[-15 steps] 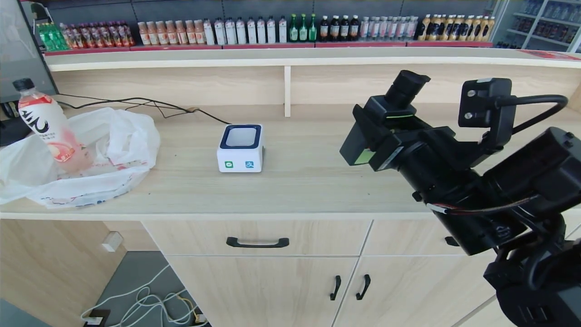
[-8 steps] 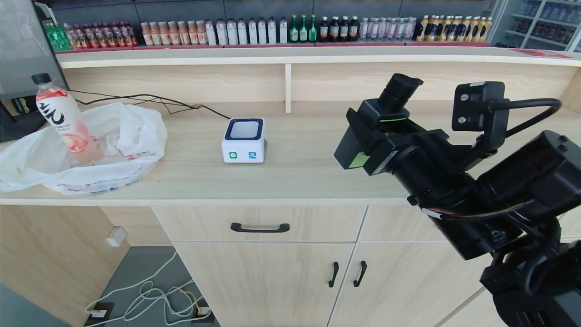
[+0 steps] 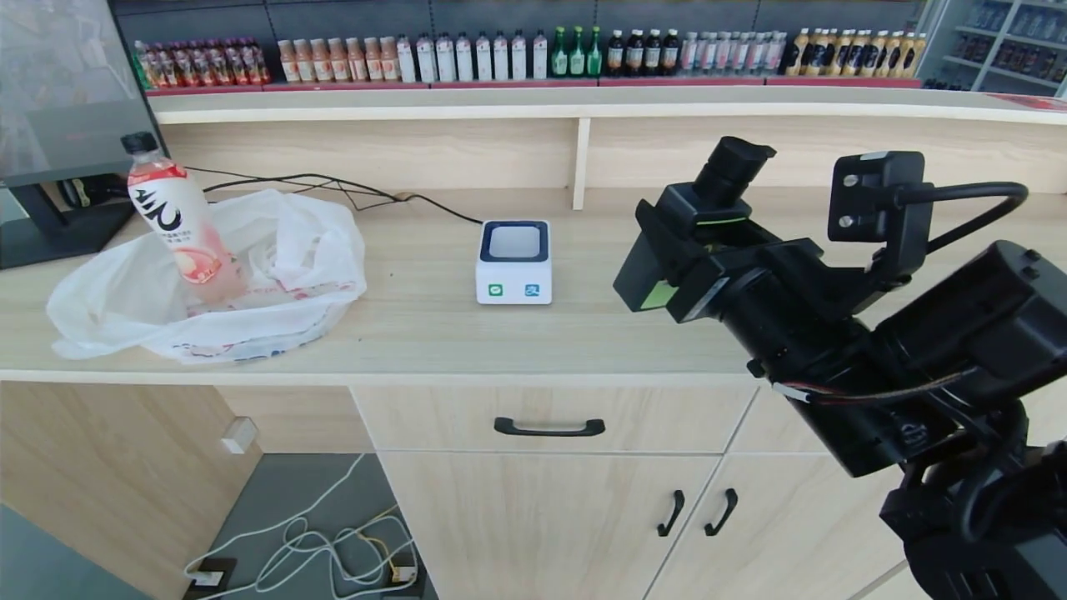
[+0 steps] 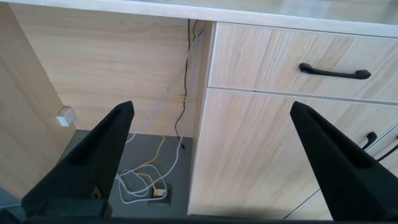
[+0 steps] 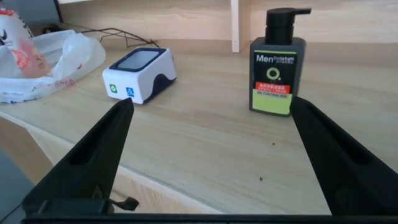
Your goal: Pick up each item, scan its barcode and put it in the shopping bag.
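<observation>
The left hand (image 4: 211, 106) hangs low by the wooden cabinet (image 4: 261, 155), fingers spread, empty. Up on the pale woodgrain desk (image 3: 417, 333): one crinkly white plastic bag (image 3: 283, 275) with one pink bottle (image 3: 179, 221) standing in it, then one boxy white scanner (image 3: 514, 262), then one squarish black pump bottle (image 5: 277, 74), upright. The right hand (image 5: 211, 106) faces it, wide open, holding nothing.

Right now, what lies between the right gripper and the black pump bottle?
Nothing but bare counter: in the right wrist view the open right gripper faces the pump bottle, with plain wood between them.
</observation>
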`<state>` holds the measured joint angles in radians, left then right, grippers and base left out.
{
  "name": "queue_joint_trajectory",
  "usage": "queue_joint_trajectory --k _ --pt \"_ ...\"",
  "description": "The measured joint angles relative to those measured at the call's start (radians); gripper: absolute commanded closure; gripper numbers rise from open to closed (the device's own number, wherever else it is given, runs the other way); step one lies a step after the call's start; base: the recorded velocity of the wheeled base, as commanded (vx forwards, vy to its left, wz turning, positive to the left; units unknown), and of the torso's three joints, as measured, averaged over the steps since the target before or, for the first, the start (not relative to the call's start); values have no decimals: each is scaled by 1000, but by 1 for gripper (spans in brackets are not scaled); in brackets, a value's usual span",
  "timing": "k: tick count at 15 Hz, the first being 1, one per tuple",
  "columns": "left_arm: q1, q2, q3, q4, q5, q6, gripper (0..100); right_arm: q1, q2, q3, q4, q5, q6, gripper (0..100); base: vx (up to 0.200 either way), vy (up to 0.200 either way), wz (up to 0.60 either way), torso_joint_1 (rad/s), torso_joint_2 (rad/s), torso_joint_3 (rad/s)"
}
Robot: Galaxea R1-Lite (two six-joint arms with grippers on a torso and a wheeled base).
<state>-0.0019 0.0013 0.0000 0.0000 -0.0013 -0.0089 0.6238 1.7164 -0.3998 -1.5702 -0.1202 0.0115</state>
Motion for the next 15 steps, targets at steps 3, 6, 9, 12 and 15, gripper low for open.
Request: queue_joint_trajectory --k 3,6,9,12,15 --pt "0 0 0 0 0 1 0 -63 59 -147 0 -1 -3 0 0 0 0 0 0 0" --pt "0 0 0 0 0 2 0 -115 121 -287 -2 1 1 0 0 0 0 0 0 0" --pt "1 0 0 0 0 2 0 -180 181 -340 4 62 -1 0 0 0 0 0 0 0" --pt "0 0 0 0 0 2 0 -220 222 -397 55 82 9 0 0 0 0 0 0 0" --pt "0 0 0 0 0 2 0 -260 262 -461 109 108 17 0 0 0 0 0 0 0"
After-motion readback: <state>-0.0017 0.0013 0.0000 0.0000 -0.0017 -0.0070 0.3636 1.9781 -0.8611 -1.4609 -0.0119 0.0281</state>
